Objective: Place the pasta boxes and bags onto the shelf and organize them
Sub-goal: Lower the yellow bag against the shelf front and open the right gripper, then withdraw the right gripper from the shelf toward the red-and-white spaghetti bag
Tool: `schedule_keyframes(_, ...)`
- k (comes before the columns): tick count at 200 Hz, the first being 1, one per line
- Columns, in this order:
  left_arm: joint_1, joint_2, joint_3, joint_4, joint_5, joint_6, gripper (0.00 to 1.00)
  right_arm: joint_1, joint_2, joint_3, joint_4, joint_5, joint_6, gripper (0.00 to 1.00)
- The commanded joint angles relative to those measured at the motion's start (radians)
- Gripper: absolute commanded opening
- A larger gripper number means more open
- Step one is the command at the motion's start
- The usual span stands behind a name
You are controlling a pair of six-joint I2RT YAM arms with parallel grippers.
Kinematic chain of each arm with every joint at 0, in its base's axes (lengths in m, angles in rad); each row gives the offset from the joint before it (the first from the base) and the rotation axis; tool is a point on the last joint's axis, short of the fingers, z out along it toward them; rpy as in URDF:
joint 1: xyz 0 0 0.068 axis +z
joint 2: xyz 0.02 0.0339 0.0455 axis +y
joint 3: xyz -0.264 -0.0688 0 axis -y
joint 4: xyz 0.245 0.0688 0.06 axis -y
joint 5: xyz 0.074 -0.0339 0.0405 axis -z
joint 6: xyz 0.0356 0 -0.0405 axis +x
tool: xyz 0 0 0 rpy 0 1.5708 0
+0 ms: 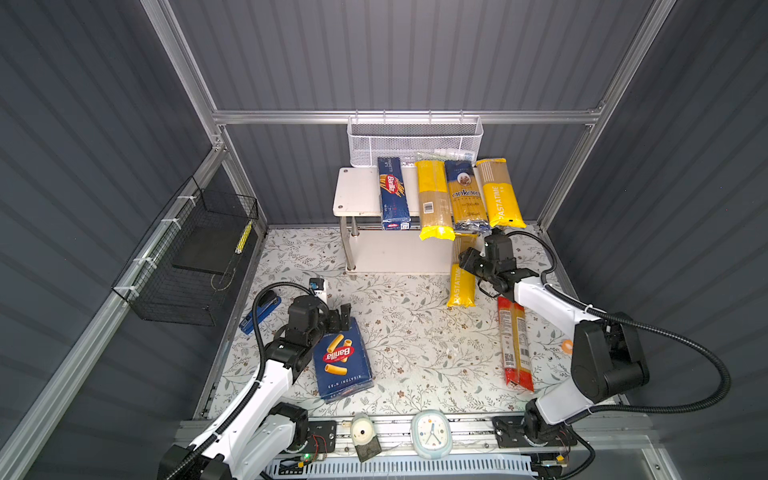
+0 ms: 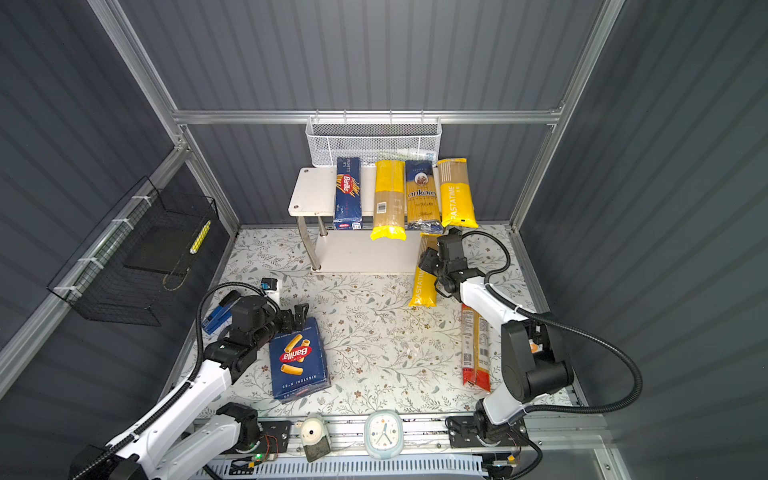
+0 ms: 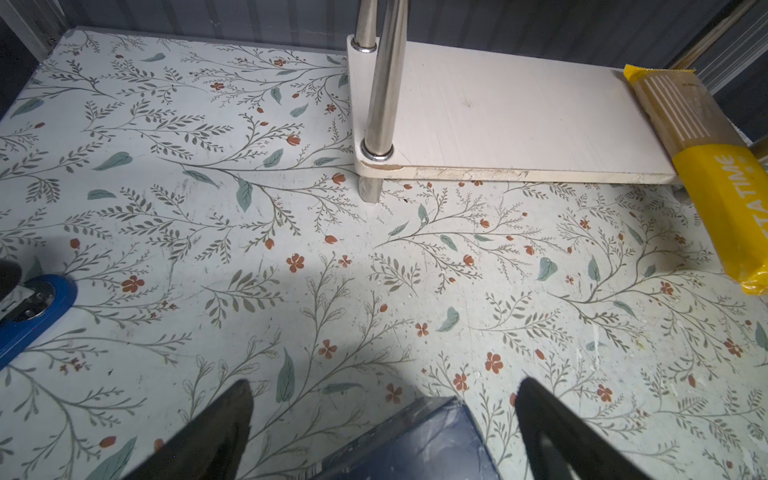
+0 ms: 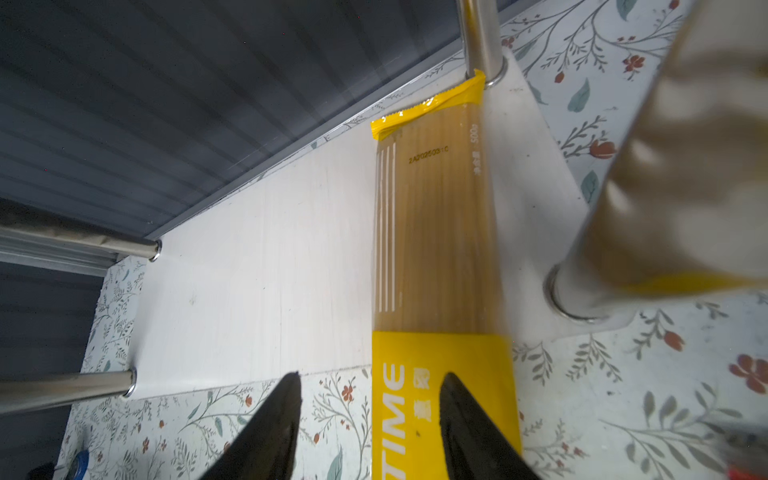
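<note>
The right pincer (image 4: 370, 376) hangs spread in front of the shelf (image 1: 357, 191), one fingertip over the second PASTATIME bag (image 4: 436, 249), pinching nothing. That bag lies lengthwise at the shelf's right end, its clear half on the lower board (image 1: 395, 253) and its yellow half reaching past the shelf's front edge onto the bench (image 1: 415, 340). To finish well, I would nudge it squarely inward if there is room behind it, keeping off the chrome post (image 4: 482, 37) beside it.

The left pincer (image 3: 385, 382), also spread, straddles a corner of the rigatoni box (image 1: 341, 357), well in front of the shelf. The red bag (image 1: 515, 345) lies before the shelf's right end, just beside the right arm, which could brush it. The spaghetti box (image 1: 392, 193) and three bags (image 1: 467, 193) crowd the shelf's top tier.
</note>
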Motion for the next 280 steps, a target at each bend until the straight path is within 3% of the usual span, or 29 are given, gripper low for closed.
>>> schedule_keyframes(1,-0.004,-0.025,-0.034,0.038,0.004,0.027,1.00,0.023,-0.074,-0.052,-0.054,0.002,-0.006,0.56)
schedule_keyframes(39,-0.004,-0.031,-0.075,0.109,0.016,0.045,0.99,0.041,-0.253,-0.180,-0.117,-0.022,0.020,0.57)
schedule_keyframes(87,-0.003,-0.056,-0.136,0.191,-0.009,0.049,1.00,0.087,-0.426,-0.301,-0.191,-0.191,0.045,0.58)
schedule_keyframes(152,-0.003,-0.048,-0.129,0.179,-0.015,0.045,1.00,0.098,-0.403,-0.363,-0.153,-0.286,0.090,0.59)
schedule_keyframes(203,-0.003,0.021,-0.098,0.177,0.004,0.052,1.00,0.171,-0.346,-0.382,-0.123,-0.254,0.132,0.62)
schedule_keyframes(280,-0.003,0.021,-0.098,0.177,0.004,0.052,1.00,0.172,-0.294,-0.432,0.013,-0.205,0.161,0.63)
